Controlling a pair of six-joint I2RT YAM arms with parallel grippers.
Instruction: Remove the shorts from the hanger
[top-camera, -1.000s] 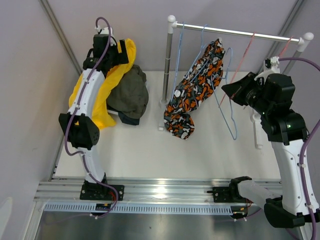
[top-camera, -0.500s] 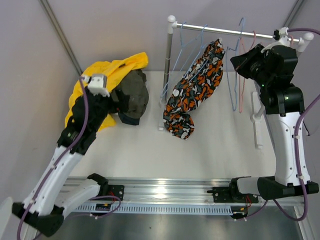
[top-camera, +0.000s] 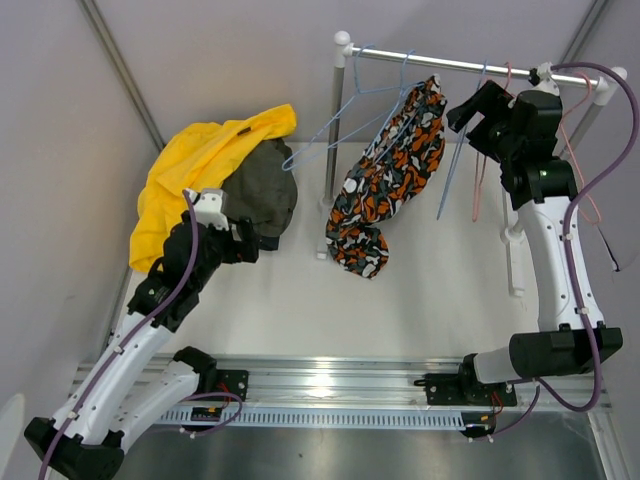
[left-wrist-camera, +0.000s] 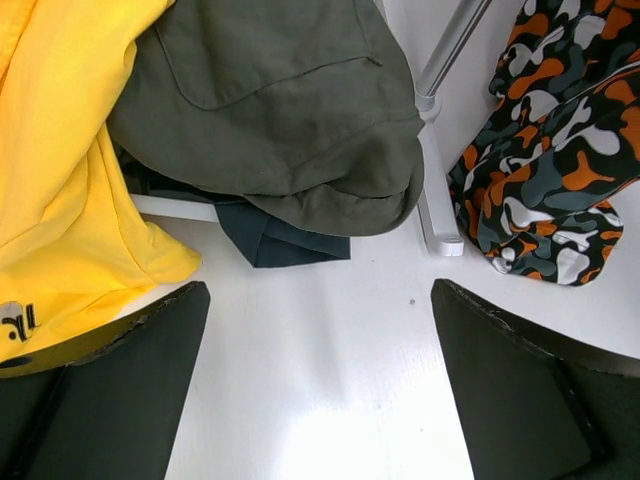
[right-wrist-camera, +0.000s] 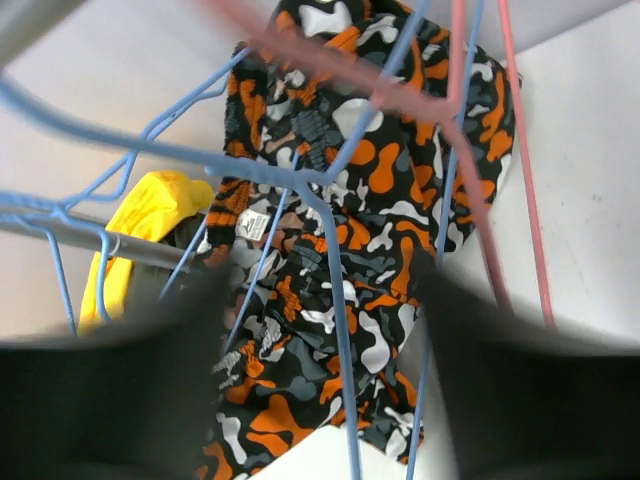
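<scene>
Yellow shorts (top-camera: 190, 170) lie dropped ahead of the withdrawn left gripper (left-wrist-camera: 315, 310), fingers apart; right gripper (top-camera: 466, 108), likewise spread, has moved beside the still-hung camouflage shorts (top-camera: 385, 190).

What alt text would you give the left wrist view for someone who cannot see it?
Olive green shorts lie heaped on dark navy shorts beside yellow shorts on the white table; camouflage shorts hang at right by the rack post. The left gripper is open and empty.

Bright, even overhead light; soft shadows; glare on alu rail (top-camera: 320, 385); R end effector (right-wrist-camera: 320, 320), near hangers (right-wrist-camera: 310, 180) blurred.
</scene>
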